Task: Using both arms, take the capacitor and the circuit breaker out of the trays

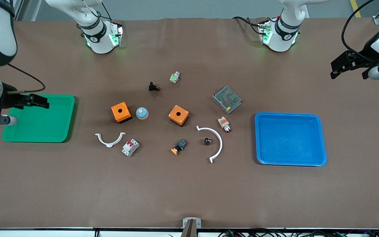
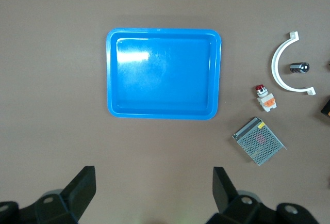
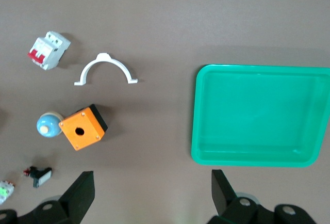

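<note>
The capacitor point(image 1: 207, 141), a tiny black cylinder, lies on the table inside a large white arc point(image 1: 216, 143); it also shows in the left wrist view point(image 2: 299, 67). The breaker point(image 1: 130, 147), a light-grey block with a red lever, lies beside a small white arc point(image 1: 110, 139); it shows in the right wrist view point(image 3: 48, 50) too. My left gripper point(image 1: 335, 69) is open and empty, up over bare table at the left arm's end point(image 2: 153, 177). My right gripper point(image 1: 44, 101) is open and empty over the green tray point(image 1: 44, 130), and shows in its wrist view point(image 3: 152, 180).
The blue tray point(image 1: 290, 140) and green tray point(image 3: 258, 115) hold nothing. Two orange boxes point(image 1: 121, 112) point(image 1: 178, 115), a blue dome button point(image 1: 141, 113), a mesh power supply point(image 1: 227, 99), a white-and-orange part point(image 1: 224, 124), an orange-capped part point(image 1: 179, 146) and a red-tipped black part point(image 1: 153, 87) lie mid-table.
</note>
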You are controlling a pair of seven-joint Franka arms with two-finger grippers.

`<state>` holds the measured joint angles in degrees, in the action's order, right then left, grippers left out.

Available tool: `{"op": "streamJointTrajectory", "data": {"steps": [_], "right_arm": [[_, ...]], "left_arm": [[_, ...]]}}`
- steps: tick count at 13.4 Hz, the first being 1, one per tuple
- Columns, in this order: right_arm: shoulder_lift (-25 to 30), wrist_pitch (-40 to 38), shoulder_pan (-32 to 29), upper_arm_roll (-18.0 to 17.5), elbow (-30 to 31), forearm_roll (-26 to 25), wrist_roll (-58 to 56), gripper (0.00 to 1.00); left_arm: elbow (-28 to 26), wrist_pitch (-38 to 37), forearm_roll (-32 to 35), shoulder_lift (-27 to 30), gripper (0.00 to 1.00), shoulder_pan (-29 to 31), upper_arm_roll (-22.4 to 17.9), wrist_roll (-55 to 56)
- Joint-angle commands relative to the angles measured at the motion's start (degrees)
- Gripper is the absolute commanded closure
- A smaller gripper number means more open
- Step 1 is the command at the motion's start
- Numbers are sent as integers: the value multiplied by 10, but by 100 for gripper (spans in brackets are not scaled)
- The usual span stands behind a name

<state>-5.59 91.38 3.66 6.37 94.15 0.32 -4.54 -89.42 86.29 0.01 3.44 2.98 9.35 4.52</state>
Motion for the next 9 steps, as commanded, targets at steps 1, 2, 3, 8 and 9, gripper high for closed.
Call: {"op": "streamJointTrajectory", "data": {"steps": [1,2,3,8,9], "right_arm": [[68,12,-3,-6,63,-15,-33,0],[79,13,-3,-6,74,-16,-35,0],[87,14,-2,-6,80,-16,-35,0],[117,19,-1,-7,82,-16,-35,0],[118,19,-1,-7,77,-16,-35,0]], "left_arm": [[-6,-10,-5,13,0,10,7,1],[-5,-10,-5,13,0,10,6,2],[-5,-10,-5,15,0,11,6,5],[35,-10,-3,-4,0,11,6,5],[37,-10,-5,-5,0,12,6,1]]}}
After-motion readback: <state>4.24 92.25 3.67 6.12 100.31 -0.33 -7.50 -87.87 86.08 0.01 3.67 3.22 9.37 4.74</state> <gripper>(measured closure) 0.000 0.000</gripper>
